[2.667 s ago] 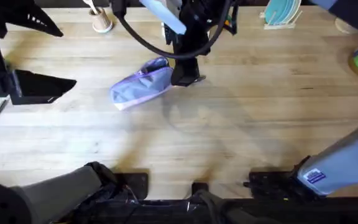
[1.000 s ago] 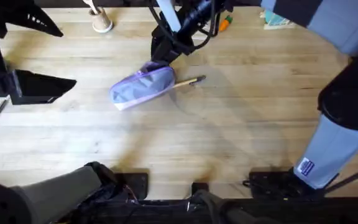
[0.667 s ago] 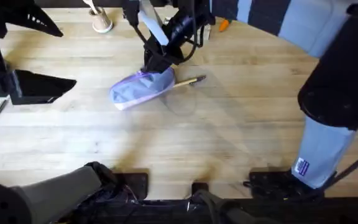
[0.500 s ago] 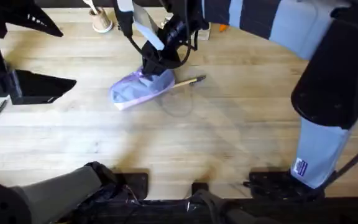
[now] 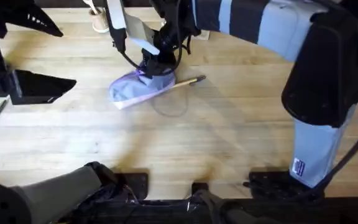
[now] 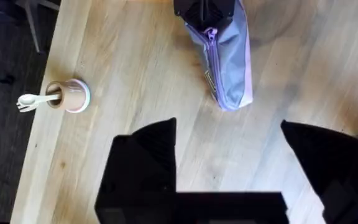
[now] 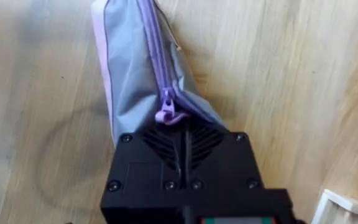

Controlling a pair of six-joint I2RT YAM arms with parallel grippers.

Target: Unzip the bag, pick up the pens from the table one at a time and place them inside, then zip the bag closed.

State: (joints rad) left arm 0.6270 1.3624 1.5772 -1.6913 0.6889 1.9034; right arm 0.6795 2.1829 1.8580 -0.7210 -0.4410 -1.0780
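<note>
The soft lavender-purple fabric pencil pouch (image 5: 140, 88) lies on its side on the pale wooden plank desk (image 5: 229, 130), toward the far middle. The right gripper (image 5: 157, 67) is down on the pouch's end, its black fingers pressed together right at the purple zipper pull (image 7: 168, 114). A thin tan pen with a dark tip (image 5: 188, 81) pokes out from beside that same end. The left gripper (image 6: 229, 140) hangs above with fingers spread apart, holding nothing.
</note>
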